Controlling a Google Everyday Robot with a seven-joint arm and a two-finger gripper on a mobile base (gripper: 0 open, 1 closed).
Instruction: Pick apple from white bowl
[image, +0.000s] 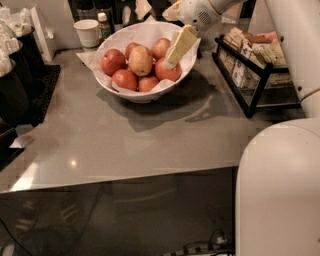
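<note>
The white bowl (131, 93) stands at the back of the grey counter (150, 140), lined with white paper and holding several apples. Most are red; a yellowish apple (140, 60) lies on top in the middle. My gripper (170, 60) hangs from the arm at the upper right and reaches down-left over the bowl's right side. Its tip is above a red apple (169, 73) by the right rim. It holds nothing that I can see.
A small white paper cup (89, 32) and a small bottle (103, 25) stand behind the bowl at the left. A black wire rack (250, 85) with packaged snacks stands to the right. Dark equipment (20, 80) lines the left edge. My white body (280, 190) fills the lower right.
</note>
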